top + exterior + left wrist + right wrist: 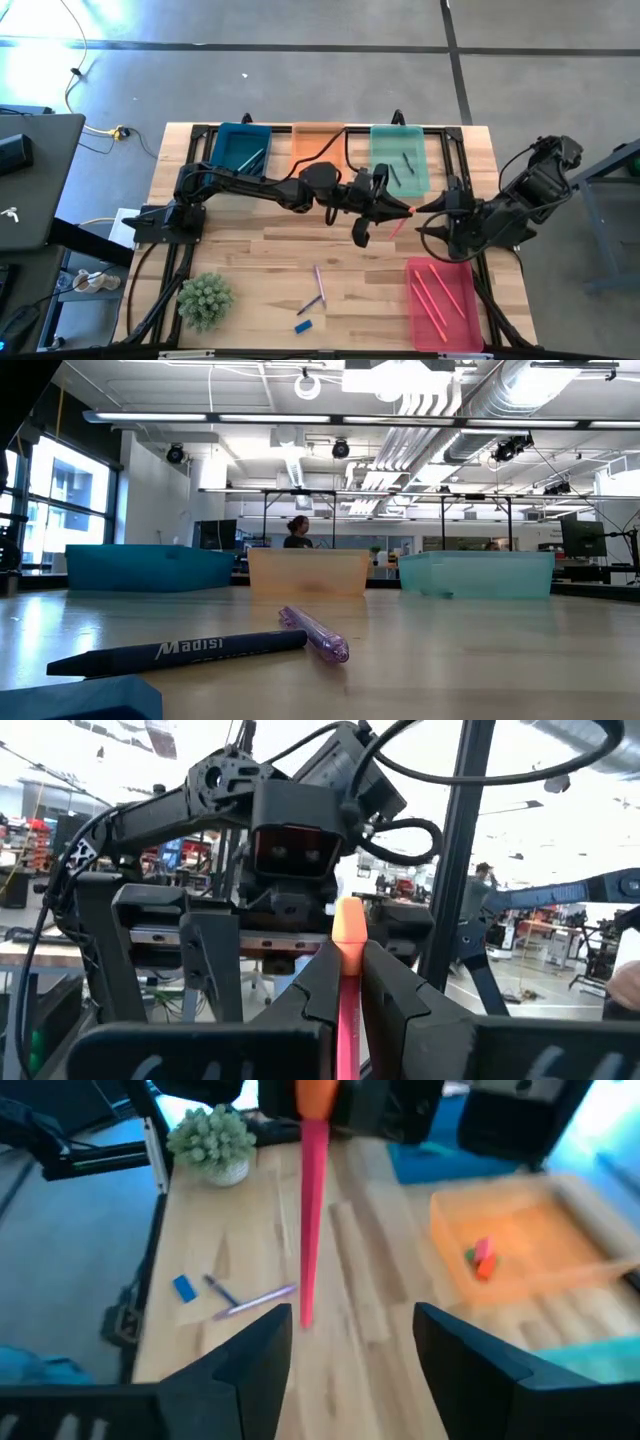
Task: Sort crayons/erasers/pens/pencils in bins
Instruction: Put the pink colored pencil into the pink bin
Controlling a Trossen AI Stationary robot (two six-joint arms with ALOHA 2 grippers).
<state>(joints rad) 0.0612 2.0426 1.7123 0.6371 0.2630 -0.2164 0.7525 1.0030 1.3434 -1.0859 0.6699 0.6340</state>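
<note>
My left gripper (390, 208) reaches across the table's middle and is shut on a pink pencil (311, 1210) with an orange end. My right gripper (350, 1330) faces it from the table's right side (428, 214), open. The pencil's orange end (305, 1318) hangs just ahead of the gap between its fingers, touching neither. On the near part of the table lie a purple pen (319, 280), a dark crayon (180, 650) and a blue eraser (304, 325). The blue bin (240, 148), orange bin (318, 145) and teal bin (400, 155) stand along the far edge, the pink bin (445, 300) at the near right. My left gripper pinches the pencil between its two fingers (400, 990), close to the orange end (348, 925), which sticks out past the fingertips. The pink shaft (312, 1190) runs down from the hold, away from my right gripper. The pencil is lifted clear of the table.
A small potted plant (205, 298) stands near the front left. The orange bin holds small erasers (483, 1255), the teal bin dark pens (405, 165), the pink bin pink pencils (435, 290). Bare wood lies between the far bins and the loose items.
</note>
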